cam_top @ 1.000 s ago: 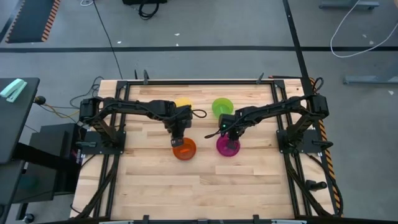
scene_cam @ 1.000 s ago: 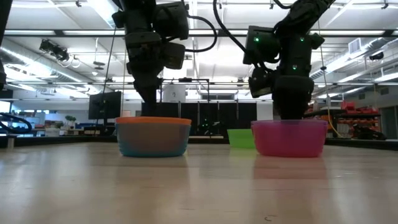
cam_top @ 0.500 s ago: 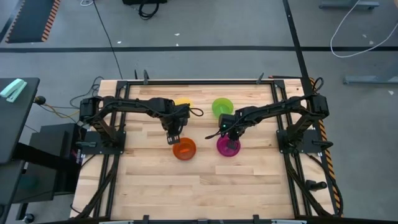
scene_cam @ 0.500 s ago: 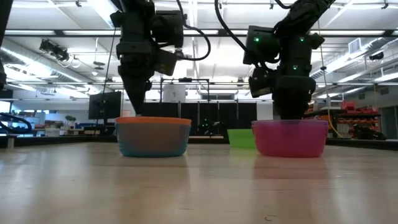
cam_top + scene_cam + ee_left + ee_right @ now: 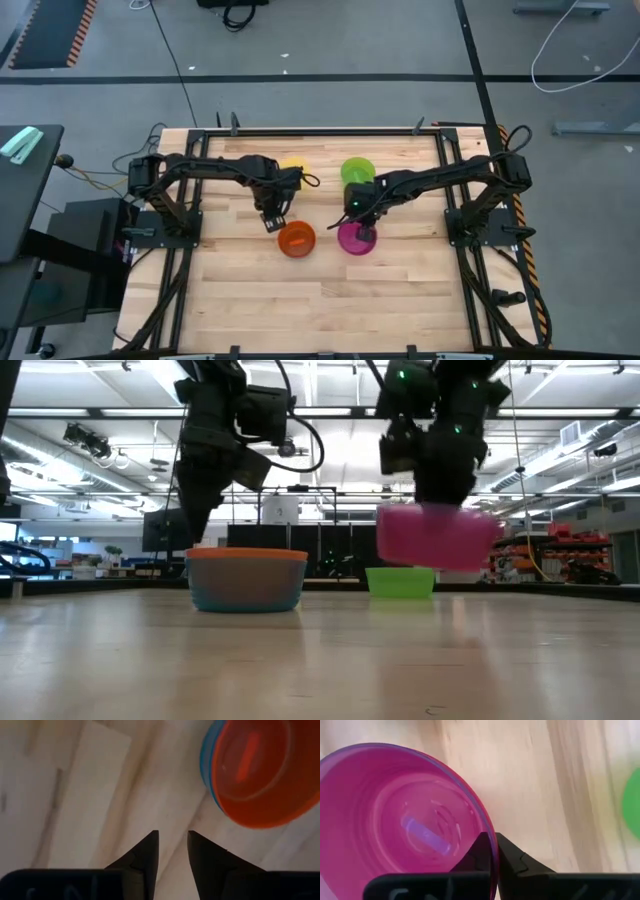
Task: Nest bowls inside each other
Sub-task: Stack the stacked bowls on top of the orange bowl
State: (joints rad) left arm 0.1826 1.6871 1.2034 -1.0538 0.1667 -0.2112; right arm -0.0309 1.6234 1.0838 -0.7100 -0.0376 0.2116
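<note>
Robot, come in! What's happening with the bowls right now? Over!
Right gripper pinching pink bowl, lifted off table. Left gripper slightly open, empty, beside orange bowl nested in blue. Green bowl close behind.

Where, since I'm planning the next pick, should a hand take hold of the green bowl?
Its rim, from above: the green bowl stands alone, upright, mouth up, so one finger fits inside the wall, one outside, as the right hand pinches the pink bowl.

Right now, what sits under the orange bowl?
The orange bowl is nested in a blue bowl; only the blue rim and wall show. Its inside is covered, so anything deeper in the stack cannot be seen.
</note>
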